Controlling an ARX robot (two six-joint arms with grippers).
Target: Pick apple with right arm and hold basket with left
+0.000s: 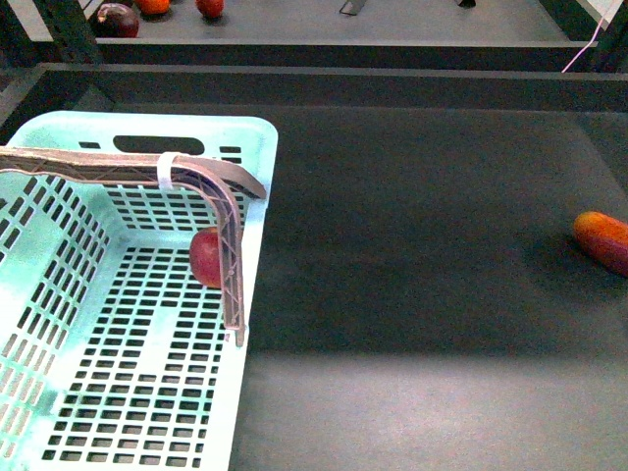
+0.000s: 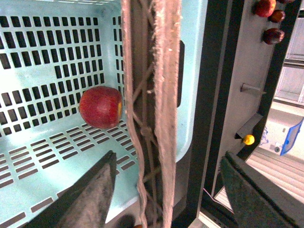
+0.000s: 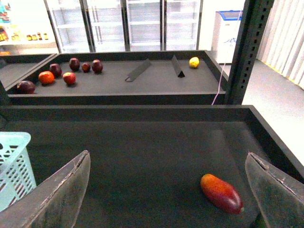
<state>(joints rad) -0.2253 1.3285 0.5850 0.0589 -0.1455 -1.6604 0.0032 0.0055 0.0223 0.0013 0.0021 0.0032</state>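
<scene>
basket (image 1: pixel 59 294) nearest, apple (image 1: pixel 205 257) against its right wall, right pincer (image 3: pixel 166 190) gaping

Oblong orange-red fruit (image 1: pixel 602 238) on dark tray; far shelf fruits (image 3: pixel 57 72), perhaps plums.

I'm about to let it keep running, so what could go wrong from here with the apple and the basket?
The apple already lies in the basket, against its handles; reaching for it again could snag them. The right gripper is open and empty above the oblong fruit, so it might grab that instead. The left gripper straddles the handles with jaws apart, so the basket may shift.
</scene>
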